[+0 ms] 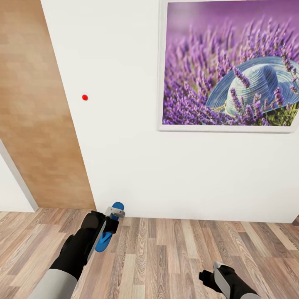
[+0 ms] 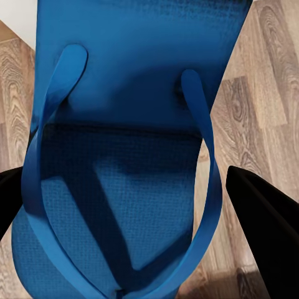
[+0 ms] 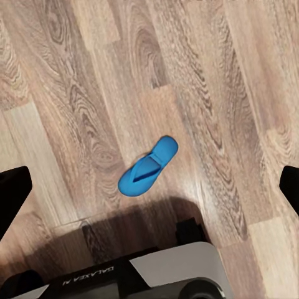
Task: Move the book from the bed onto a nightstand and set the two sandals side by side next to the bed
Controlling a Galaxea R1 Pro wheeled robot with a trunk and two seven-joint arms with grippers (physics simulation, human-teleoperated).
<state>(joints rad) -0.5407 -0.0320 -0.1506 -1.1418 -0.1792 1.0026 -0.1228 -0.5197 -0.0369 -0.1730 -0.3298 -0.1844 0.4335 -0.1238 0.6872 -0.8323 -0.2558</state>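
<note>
- At the far left of the head view I see a tall wooden door (image 1: 39,108), warm matte grain, with a strip of white frame at its lower left edge; no bed, nightstand or book appears in my views.
- Just right of it the white wall (image 1: 124,158) is smooth and plain, with a small red dot (image 1: 85,97) on it.
- At lower left of centre, my left gripper (image 1: 111,224) is clamped on a sandal (image 1: 109,232), a flat bright-blue flip-flop held edge-on above the floor, near the foot of the wall.
- In the left wrist view that same sandal (image 2: 124,187) has a fine woven-looking texture and two thin rounded straps meeting in a V; a dark finger (image 2: 265,218) sits at each side of it.
- I judge the step in hand to be carrying this sandal towards the bed.
- The wood-plank floor (image 1: 174,257) runs across the bottom, mixed brown and grey boards with strong grain.
- At upper right hangs a white-framed picture (image 1: 228,66) of purple lavender and a blue straw hat.
- At lower right my right gripper (image 1: 216,276) is low over the floor; its jaws stand spread and empty.
- In the right wrist view the second sandal (image 3: 148,166) lies flat on the planks, straps up, centred between the spread fingers but well below them.
- Next, as I judge it, I lower the right arm onto that sandal, then turn the base to find the bed.
</note>
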